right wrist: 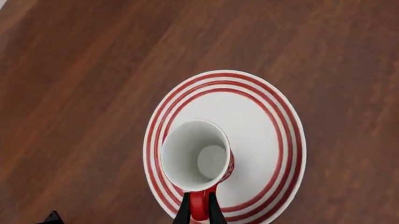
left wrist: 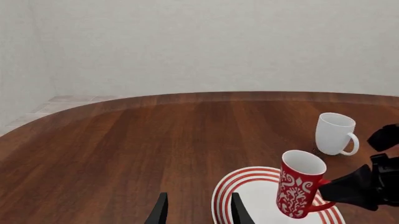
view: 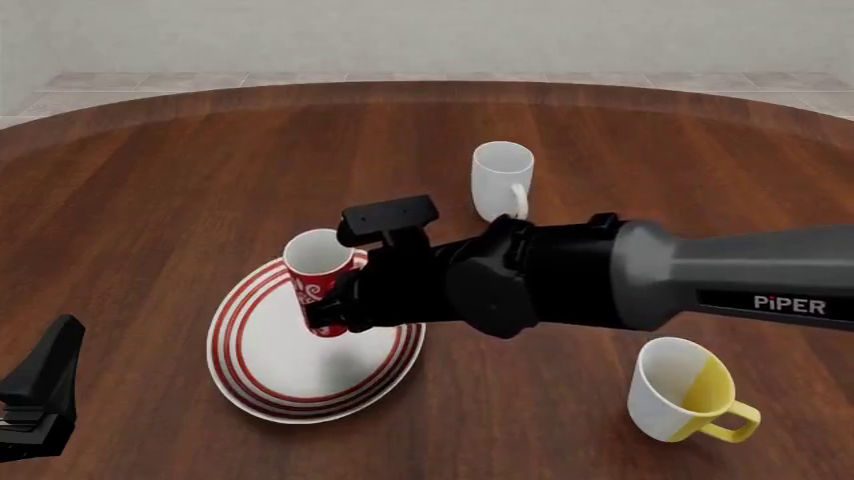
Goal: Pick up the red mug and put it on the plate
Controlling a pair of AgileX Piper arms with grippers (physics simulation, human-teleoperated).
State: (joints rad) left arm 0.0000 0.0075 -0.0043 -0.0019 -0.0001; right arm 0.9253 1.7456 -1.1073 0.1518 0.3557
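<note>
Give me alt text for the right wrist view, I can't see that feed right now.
Looking straight down, the right gripper pinches the handle of the red mug, holding it open side up over the plate, toward one side of it. Whether the mug touches the plate cannot be told here. Bare wooden table surrounds the plate.

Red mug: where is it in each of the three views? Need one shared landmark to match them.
Left wrist view: red mug, tilted, low and to one side, right gripper at its handle.
Front view: red mug, left of centre, at the arm's tip.
Right wrist view: red mug, seen from above.
Shared landmark: the plate under it.
</note>
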